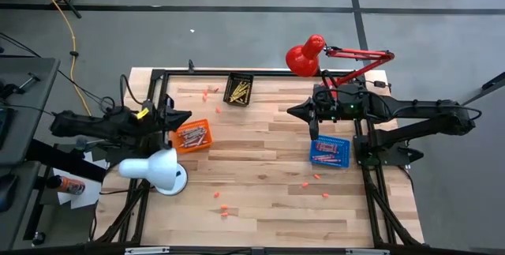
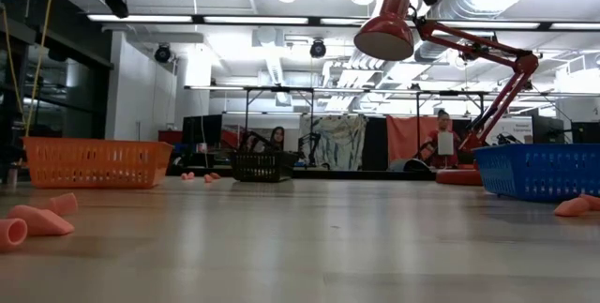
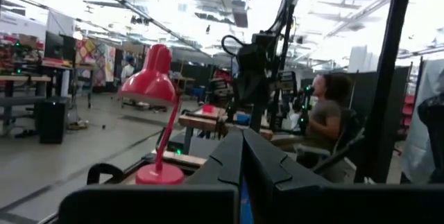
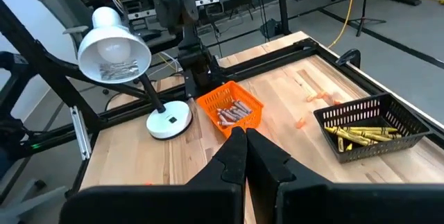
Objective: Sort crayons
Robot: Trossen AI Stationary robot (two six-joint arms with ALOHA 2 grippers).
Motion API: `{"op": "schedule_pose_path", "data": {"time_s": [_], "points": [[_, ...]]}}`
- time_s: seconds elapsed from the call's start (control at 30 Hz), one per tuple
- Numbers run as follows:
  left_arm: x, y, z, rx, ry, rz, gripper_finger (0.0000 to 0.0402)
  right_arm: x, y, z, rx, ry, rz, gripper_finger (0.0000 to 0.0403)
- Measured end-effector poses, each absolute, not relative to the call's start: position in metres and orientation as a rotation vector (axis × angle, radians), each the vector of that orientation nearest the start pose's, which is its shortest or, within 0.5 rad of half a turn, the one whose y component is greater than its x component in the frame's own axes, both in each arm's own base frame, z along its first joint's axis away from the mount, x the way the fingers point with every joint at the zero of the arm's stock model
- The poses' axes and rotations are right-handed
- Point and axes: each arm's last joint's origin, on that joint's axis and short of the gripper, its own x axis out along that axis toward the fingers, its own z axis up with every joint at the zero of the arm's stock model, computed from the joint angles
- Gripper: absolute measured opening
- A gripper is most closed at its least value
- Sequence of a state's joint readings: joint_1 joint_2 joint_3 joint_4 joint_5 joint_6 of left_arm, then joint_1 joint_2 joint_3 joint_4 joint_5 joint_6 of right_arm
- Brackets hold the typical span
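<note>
Lying bunched: yellow crayons in black basket | greyish crayons in orange basket

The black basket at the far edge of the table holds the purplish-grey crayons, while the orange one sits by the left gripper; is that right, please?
Not quite. The black basket at the far edge holds yellow crayons, as the right wrist view shows plainly. The purplish-grey crayons lie in the orange basket, which does sit by the left gripper.

In the low view, basket walls hide the crayons; the orange basket and blue basket show only mesh sides.
</note>
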State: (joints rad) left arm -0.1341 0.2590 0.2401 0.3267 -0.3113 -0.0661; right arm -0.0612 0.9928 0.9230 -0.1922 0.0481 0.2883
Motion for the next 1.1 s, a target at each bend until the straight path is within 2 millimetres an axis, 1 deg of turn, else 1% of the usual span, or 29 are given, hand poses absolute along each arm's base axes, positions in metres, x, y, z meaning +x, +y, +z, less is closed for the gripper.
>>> {"op": "schedule_pose_path", "data": {"time_s": [0.27, 0.5, 0.6, 0.73, 0.83, 1.1], "points": [[0.081, -0.002, 0.249, -0.13, -0.285, 0.156, 0.0, 0.217, -0.015, 0.342, 0.314, 0.248, -0.165, 0.0], [0.074, -0.001, 0.242, -0.124, -0.232, 0.167, 0.0, 0.217, -0.015, 0.342, 0.337, 0.246, -0.172, 0.0], [0.079, -0.002, 0.232, -0.119, -0.232, 0.167, 0.0, 0.217, -0.015, 0.342, 0.337, 0.246, -0.172, 0.0], [0.089, -0.003, 0.207, -0.132, -0.236, 0.145, 0.0, 0.217, -0.015, 0.342, 0.337, 0.246, -0.171, 0.0], [0.092, -0.004, 0.194, -0.138, -0.263, 0.143, 0.0, 0.217, -0.015, 0.342, 0.337, 0.246, -0.171, 0.0], [0.096, -0.006, 0.18, -0.141, -0.145, 0.102, 0.0, 0.217, -0.014, 0.341, 0.342, 0.257, -0.141, 0.0]]}}
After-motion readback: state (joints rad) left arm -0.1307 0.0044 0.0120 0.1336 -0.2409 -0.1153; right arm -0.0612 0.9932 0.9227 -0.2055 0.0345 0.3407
